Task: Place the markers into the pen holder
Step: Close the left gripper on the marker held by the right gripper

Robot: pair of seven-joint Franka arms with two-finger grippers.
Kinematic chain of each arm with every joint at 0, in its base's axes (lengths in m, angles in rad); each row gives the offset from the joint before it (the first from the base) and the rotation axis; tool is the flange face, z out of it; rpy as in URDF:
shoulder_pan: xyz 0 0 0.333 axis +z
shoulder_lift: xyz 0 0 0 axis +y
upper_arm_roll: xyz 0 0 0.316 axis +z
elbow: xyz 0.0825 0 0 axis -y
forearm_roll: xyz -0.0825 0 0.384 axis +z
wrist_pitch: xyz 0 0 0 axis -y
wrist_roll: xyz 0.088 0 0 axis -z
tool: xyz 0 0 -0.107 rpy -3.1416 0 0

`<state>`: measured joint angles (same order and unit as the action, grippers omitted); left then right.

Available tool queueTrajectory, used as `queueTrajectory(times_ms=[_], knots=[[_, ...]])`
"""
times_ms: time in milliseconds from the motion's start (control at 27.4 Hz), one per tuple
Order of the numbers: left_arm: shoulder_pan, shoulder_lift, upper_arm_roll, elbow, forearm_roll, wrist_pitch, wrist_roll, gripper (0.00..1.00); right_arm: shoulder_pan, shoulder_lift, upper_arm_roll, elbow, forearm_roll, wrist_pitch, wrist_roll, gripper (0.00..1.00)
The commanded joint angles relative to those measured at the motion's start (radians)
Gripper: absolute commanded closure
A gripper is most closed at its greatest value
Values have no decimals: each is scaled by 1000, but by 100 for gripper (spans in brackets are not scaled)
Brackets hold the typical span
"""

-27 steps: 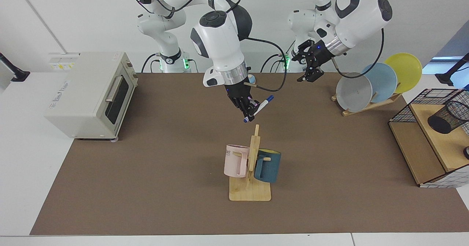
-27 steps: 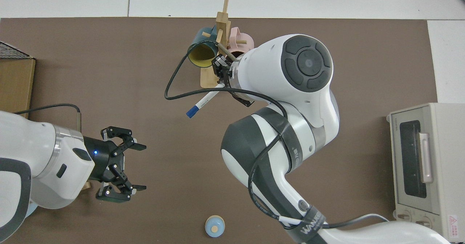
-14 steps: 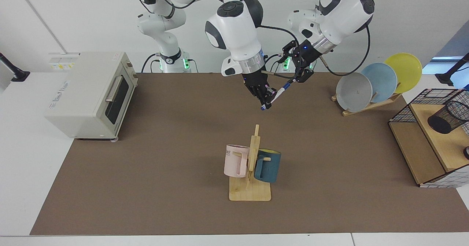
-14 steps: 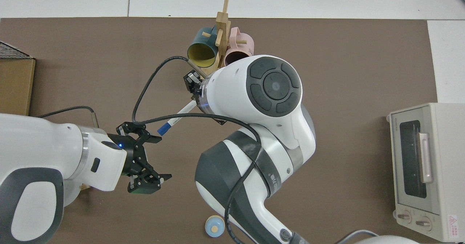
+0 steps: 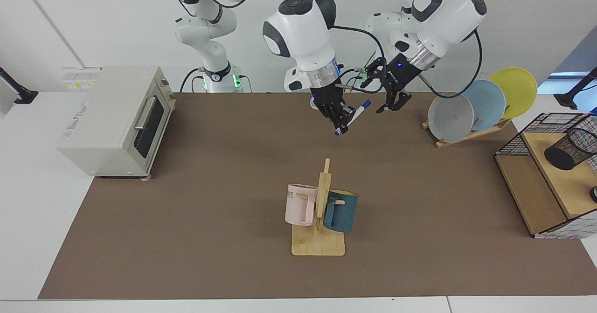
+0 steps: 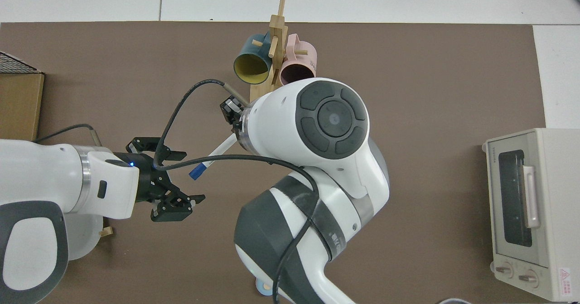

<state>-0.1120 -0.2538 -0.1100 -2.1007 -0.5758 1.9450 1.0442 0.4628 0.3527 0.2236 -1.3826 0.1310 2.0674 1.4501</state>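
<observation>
Across the table, facing view: right gripper [image 5: 343,118] pinches the marker [image 5: 353,116] above the mat's far middle, capped end angled toward the left gripper [image 5: 392,99], which hangs just beside it with fingers spread. Holder [image 5: 570,149] lies tilted on the rack [image 5: 517,141] at the mat's edge, well apart.

Top view: marker [image 6: 212,159] projects from the right gripper, which is hidden under its arm; its cap sits just off the spread left gripper [image 6: 177,177], not touching.

Judgement: a handover is in hand. Next, the left fingers must enclose the barrel before the right lets go.
</observation>
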Motion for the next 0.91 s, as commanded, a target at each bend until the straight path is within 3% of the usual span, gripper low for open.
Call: queueTrajectory(times_ms=[0,146,219,292,329,402,731,768,841,877], knots=[[-8,-5,-11,-16,-16,57,-59,0,16,-67,7,-56,-4,-26,21,100],[-14,-5,-13,-16,-21,58,-76,3,14,-93,7,-93,2,-26,18,100],[-14,-2,-13,-15,-21,57,-75,20,13,-104,7,-111,2,-26,15,100],[-14,-1,-13,-15,-21,49,-72,50,11,-112,7,-125,2,-26,12,100],[-12,-2,-11,-15,-21,46,-70,59,11,-113,7,-130,2,-26,12,100],[-6,-1,-11,-12,-21,37,-66,63,10,-116,7,-133,2,-24,10,100],[-6,-2,-5,34,-15,-26,-64,62,16,-120,7,-133,4,-24,13,100],[-6,-2,-4,34,-15,-32,-62,64,16,-120,7,-133,4,-24,13,100],[-5,-4,-3,34,-12,-38,-62,83,16,-120,7,-133,4,-24,13,100],[-5,-4,-3,34,-9,-38,-64,85,16,-120,7,-133,4,-24,13,100]])
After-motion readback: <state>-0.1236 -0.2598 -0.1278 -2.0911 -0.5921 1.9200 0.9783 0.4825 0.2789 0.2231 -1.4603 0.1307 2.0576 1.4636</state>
